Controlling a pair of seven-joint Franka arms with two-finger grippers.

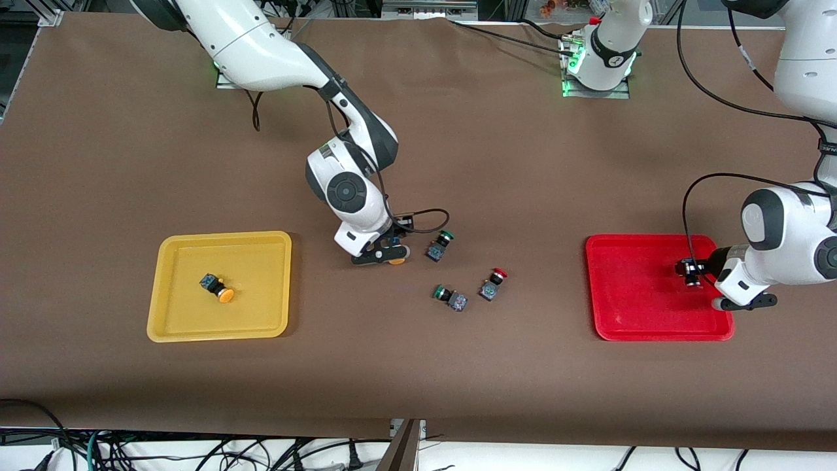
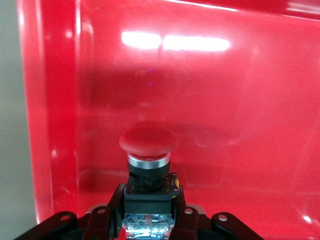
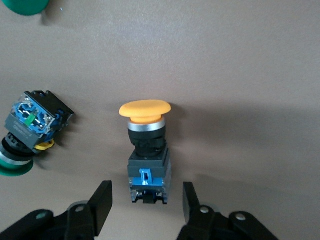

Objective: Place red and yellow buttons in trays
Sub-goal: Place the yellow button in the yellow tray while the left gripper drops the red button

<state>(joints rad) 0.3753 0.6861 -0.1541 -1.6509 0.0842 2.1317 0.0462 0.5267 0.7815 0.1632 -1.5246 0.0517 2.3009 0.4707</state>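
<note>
I hold a red button [image 2: 148,150] clamped in left gripper [image 2: 148,220] over red tray [image 1: 628,314]. Right gripper [image 3: 146,205], open, straddles yellow button [image 3: 145,145]; off-centre closing could tip it.

- Two glossy white arms with rounded shells and dark grey joint bands, right arm [image 1: 274,52], left arm [image 1: 801,65].
- Black round cap with concentric rings on the right arm's wrist housing [image 1: 346,191].
- Thin black cables [image 1: 719,101] loop along both arms.
- Green lights glow at the bases [image 1: 596,72].
- Black jaws with screw holes.
</note>
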